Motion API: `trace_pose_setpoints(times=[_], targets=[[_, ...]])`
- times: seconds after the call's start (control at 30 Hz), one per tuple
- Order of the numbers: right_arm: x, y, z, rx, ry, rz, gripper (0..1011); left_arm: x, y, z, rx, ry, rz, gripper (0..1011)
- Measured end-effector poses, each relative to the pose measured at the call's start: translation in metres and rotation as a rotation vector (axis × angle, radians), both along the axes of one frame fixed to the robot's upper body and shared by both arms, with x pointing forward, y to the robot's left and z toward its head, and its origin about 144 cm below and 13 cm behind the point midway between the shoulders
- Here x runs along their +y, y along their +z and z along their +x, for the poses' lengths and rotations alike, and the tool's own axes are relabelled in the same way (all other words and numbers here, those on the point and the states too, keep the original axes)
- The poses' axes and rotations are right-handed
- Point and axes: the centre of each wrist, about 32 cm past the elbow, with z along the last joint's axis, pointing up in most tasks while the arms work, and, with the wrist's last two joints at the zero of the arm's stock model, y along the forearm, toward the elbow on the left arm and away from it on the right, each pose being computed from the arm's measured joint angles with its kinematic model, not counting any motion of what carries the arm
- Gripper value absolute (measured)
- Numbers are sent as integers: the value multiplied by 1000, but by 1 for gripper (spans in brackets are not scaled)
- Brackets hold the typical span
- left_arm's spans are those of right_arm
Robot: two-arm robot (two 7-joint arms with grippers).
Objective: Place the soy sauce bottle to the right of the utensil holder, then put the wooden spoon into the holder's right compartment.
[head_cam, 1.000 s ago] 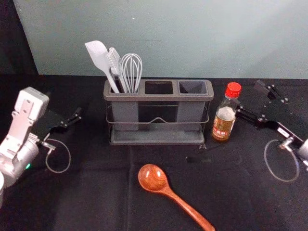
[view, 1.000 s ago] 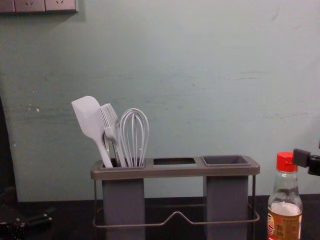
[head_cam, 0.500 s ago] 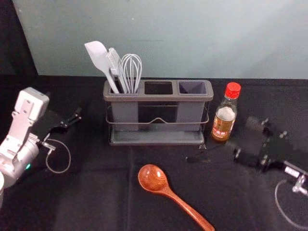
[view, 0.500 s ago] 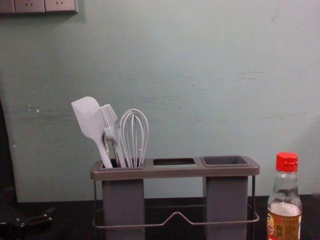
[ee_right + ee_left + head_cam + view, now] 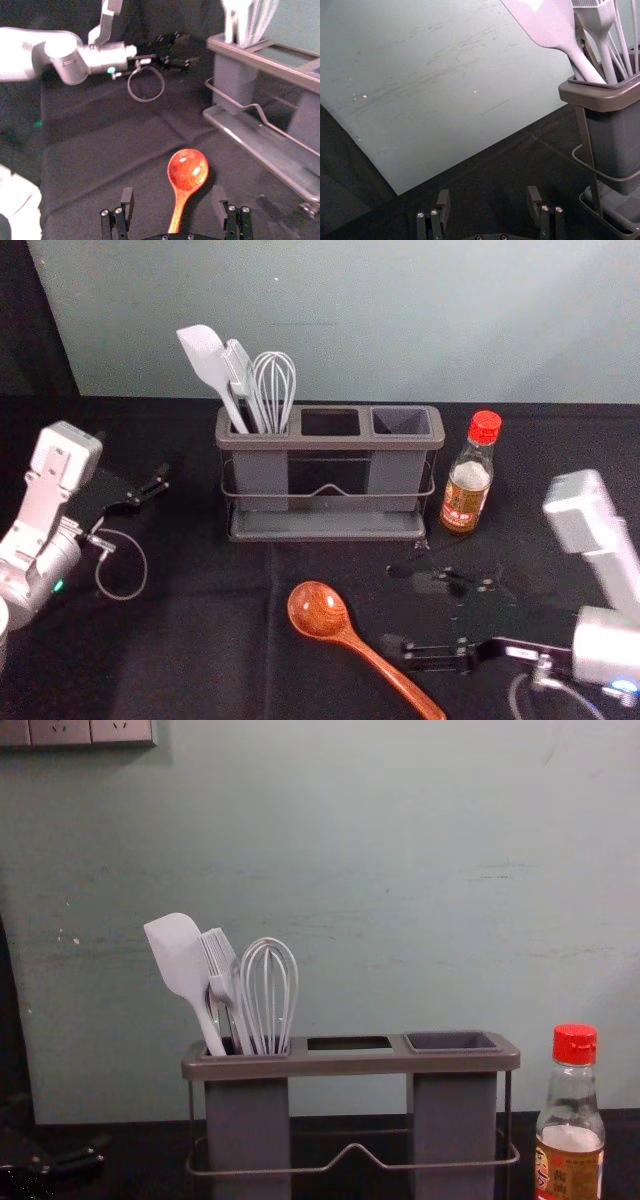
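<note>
The soy sauce bottle (image 5: pixel 467 485) stands upright just right of the utensil holder (image 5: pixel 328 526), a small gap between them; the chest view also has the bottle (image 5: pixel 570 1150) there. On the cloth in front of the holder lies the wooden spoon (image 5: pixel 320 611), its handle slanting toward the near right. My right gripper (image 5: pixel 416 610) is low at the right of the spoon, open and empty; in the right wrist view the spoon (image 5: pixel 187 170) shows between the open fingers of the gripper (image 5: pixel 173 195). My left gripper (image 5: pixel 134 458) is parked at the far left; its wrist view has the gripper (image 5: pixel 489 194) open.
The holder's left compartment carries a spatula (image 5: pixel 205 358), a brush (image 5: pixel 238 365) and a whisk (image 5: pixel 273 388). Its middle opening (image 5: pixel 330 422) and right compartment (image 5: pixel 400 422) hold no utensils. A wall (image 5: pixel 350 320) rises behind the black-covered table (image 5: pixel 190 630).
My right gripper has withdrawn from the bottle and come nearer and leftward, to beside the spoon. The bottle stays standing. My left arm has not moved.
</note>
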Motion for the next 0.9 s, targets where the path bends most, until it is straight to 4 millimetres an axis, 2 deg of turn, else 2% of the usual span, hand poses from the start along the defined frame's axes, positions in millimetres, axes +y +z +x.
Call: trace_pose_setpoints(times=[0.53,0.67,0.9], targets=[[61,6,39,27,112,-232,1000,0,0,0,0,0,0,1005],[76,5,50,37,93,-250,1000,0,0,0,0,0,0,1005],[87,2,59,44,13,-269,1000,0,0,0,0,0,0,1005]])
